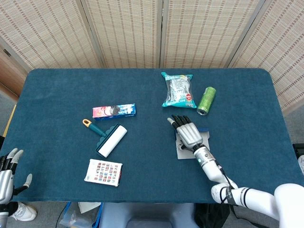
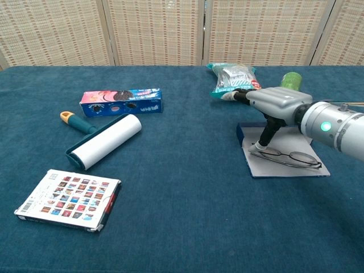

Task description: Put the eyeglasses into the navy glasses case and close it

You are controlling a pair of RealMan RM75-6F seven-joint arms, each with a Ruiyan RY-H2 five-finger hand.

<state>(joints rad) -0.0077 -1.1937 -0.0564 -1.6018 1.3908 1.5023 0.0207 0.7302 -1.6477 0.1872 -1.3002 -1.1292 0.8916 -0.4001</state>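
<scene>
Toward the desk's right front, the eyeglasses (image 2: 289, 157) lay across the open navy glasses case (image 2: 284, 160), long axis running left to right. Your right hand (image 2: 272, 102) hovered above, one finger (image 2: 265, 135) touching their left end. Your left hand (image 1: 6, 176), fingers spread, held nothing.

A blue cookie box (image 1: 114, 111) lies on the blue cloth-covered table (image 1: 57, 90), with a lint roller (image 1: 106, 137) just in front of it and a printed card box (image 1: 103, 172) nearer the front edge. Toward the far right, a teal snack bag (image 1: 178, 89) lies beside a green can (image 1: 206, 100) on its side, and a woven folding screen (image 1: 142, 28) stands behind the table.
</scene>
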